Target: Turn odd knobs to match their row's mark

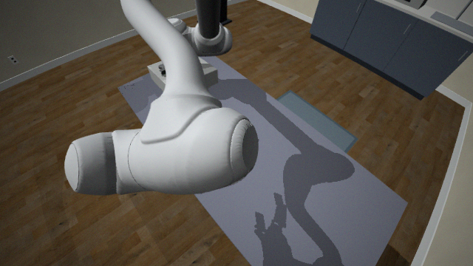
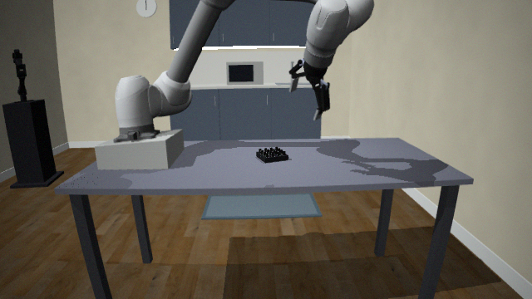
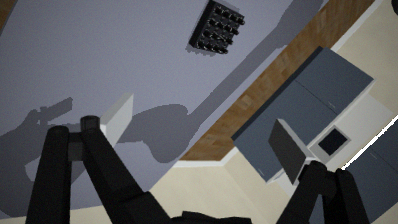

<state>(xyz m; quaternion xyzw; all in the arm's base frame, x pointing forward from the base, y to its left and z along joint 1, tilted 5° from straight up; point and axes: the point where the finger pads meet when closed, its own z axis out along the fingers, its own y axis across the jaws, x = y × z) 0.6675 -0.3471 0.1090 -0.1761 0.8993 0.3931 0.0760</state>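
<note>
The knob box (image 2: 272,157) (image 3: 216,27) is a small black box with rows of black knobs. It stands on the grey table (image 2: 374,174) (image 1: 351,207) (image 3: 100,50) near its middle. The knobs' white lines are too small to read. In the top view the arm hides the box. My gripper (image 2: 306,100) (image 3: 204,118) is open wide and empty. It hangs high above the table, up and to the right of the box in the exterior view.
The arm's pale base block (image 2: 137,155) (image 1: 211,75) sits on the table's left end. Dark cabinets (image 2: 249,112) (image 1: 388,44) (image 3: 310,105) stand behind the table. A blue mat (image 2: 262,205) (image 1: 318,120) lies on the floor. A black stand (image 2: 29,141) is at far left.
</note>
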